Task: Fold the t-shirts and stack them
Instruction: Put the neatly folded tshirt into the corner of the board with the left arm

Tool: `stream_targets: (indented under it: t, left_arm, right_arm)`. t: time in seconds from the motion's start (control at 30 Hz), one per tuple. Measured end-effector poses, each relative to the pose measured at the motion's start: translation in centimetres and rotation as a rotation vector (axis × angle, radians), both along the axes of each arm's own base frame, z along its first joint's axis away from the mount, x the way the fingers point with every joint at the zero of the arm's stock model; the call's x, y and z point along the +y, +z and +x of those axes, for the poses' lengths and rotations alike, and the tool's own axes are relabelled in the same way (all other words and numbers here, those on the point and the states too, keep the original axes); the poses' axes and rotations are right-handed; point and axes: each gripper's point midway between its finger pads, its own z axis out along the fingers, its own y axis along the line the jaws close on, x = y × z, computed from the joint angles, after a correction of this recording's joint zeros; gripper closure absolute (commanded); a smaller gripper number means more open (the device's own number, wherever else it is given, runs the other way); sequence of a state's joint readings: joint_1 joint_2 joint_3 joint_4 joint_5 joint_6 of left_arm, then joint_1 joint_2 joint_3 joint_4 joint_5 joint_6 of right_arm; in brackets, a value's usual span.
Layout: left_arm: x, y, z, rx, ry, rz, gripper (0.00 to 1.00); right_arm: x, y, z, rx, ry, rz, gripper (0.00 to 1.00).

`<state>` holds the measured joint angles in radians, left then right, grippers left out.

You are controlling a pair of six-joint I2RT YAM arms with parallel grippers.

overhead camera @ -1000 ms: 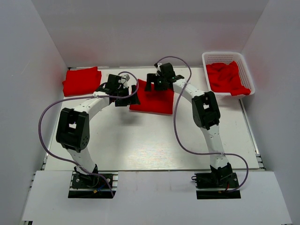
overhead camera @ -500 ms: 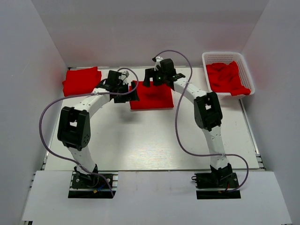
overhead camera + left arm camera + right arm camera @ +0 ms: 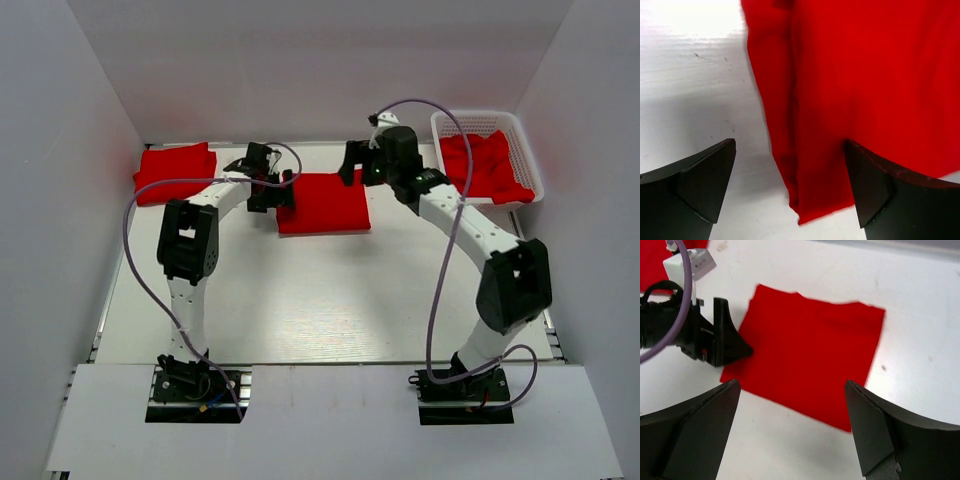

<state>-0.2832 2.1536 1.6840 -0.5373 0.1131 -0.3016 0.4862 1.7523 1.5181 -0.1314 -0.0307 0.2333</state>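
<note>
Fingers of the left gripper (image 3: 790,170) stand wide apart astride the 9 o'clock edge of the folded t-shirt (image 3: 322,203), gripping nothing; it lies flat on the table (image 3: 300,300), toward 12 o'clock from centre. The right gripper (image 3: 792,405) hangs by that t-shirt's 1 o'clock corner, fingers spread wide and empty. A pile of folded t-shirts (image 3: 175,172) sits at 10 o'clock, and crumpled t-shirts (image 3: 485,165) fill the basket (image 3: 478,122) at 2 o'clock.

walls (image 3: 300,60): plain white, three sides | table (image 3: 320,300): white | light: even, soft
</note>
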Motion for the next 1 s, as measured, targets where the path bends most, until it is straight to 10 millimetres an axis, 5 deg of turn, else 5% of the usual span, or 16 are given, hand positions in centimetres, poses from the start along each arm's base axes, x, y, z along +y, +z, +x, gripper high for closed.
stream_targets:
  t: [0.1, 0.3, 0.6, 0.7, 0.73, 0.83, 1.0]
  left_arm:
    - [0.1, -2.0, -0.1, 0.036, -0.001, 0.012, 0.0]
    - [-0.6, -1.2, 1.4, -0.023, -0.009, -0.008, 0.04]
    - [-2.5, -1.9, 2.3, -0.081, -0.087, -0.072, 0.21]
    - [-3.4, -2.0, 2.3, -0.095, -0.132, -0.108, 0.45]
    - [-3.6, -2.1, 2.3, -0.098, -0.145, -0.118, 0.64]
    - [-4.2, -2.7, 2.2, -0.09, -0.17, -0.141, 0.98]
    - [-4.7, -2.4, 2.1, -0.099, -0.205, -0.151, 1.0]
  right_arm:
    - [-2.6, -0.6, -2.0, 0.015, -0.079, -0.024, 0.1]
    - [-6.9, 0.2, -4.7, -0.003, -0.224, -0.042, 0.1]
    - [-9.2, -0.1, -5.2, -0.005, -0.329, -0.06, 0.1]
    - [-9.6, -0.5, -5.3, 0.013, -0.354, -0.066, 0.1]
    - [-9.8, -0.6, -5.2, 0.016, -0.364, -0.068, 0.1]
    - [-10.4, -1.1, -5.3, 0.032, -0.39, -0.078, 0.1]
    - [-11.7, -2.0, -5.5, 0.056, -0.441, -0.106, 0.1]
